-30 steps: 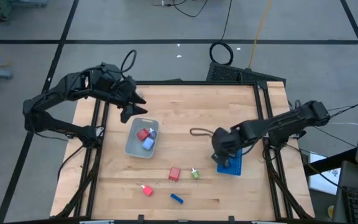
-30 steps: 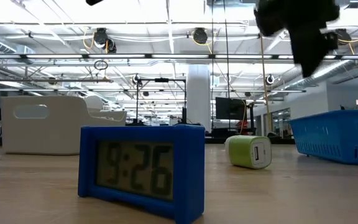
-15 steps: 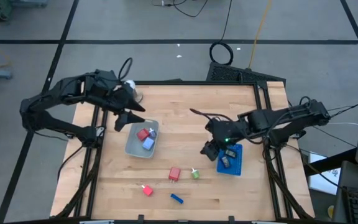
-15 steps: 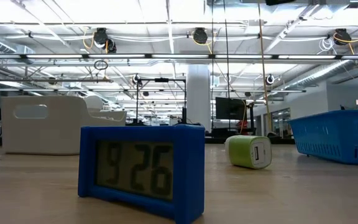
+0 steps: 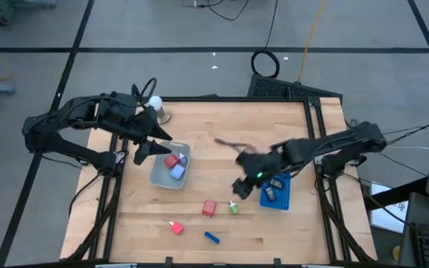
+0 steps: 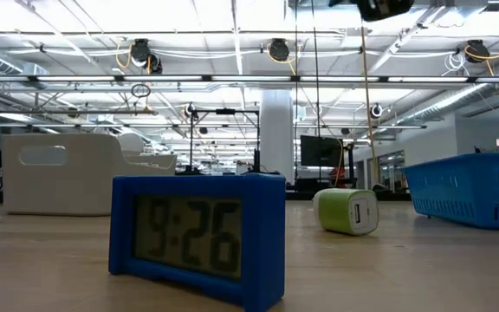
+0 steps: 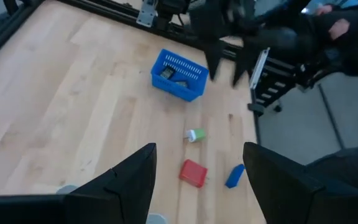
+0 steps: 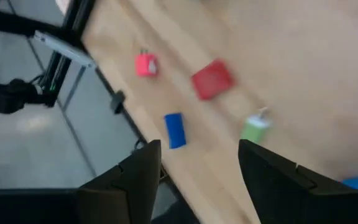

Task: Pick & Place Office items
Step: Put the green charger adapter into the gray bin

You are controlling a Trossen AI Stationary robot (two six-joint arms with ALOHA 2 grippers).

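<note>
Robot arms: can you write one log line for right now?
left gripper: open, beside grey tray | right gripper: open, above green item

**Table Layout**

You will find the left tray (image 5: pixel 160 177) at centre-left, holding several items (image 5: pixel 175 164). The right tray (image 5: pixel 281 196) sits well apart to its right, also holding items (image 5: pixel 272 189). Between and in front of the trays, four loose items (image 5: pixel 209 208) lie on the table (image 5: pixel 222 126). The ball (image 5: pixel 155 103) stands at the rear-left corner.
</note>
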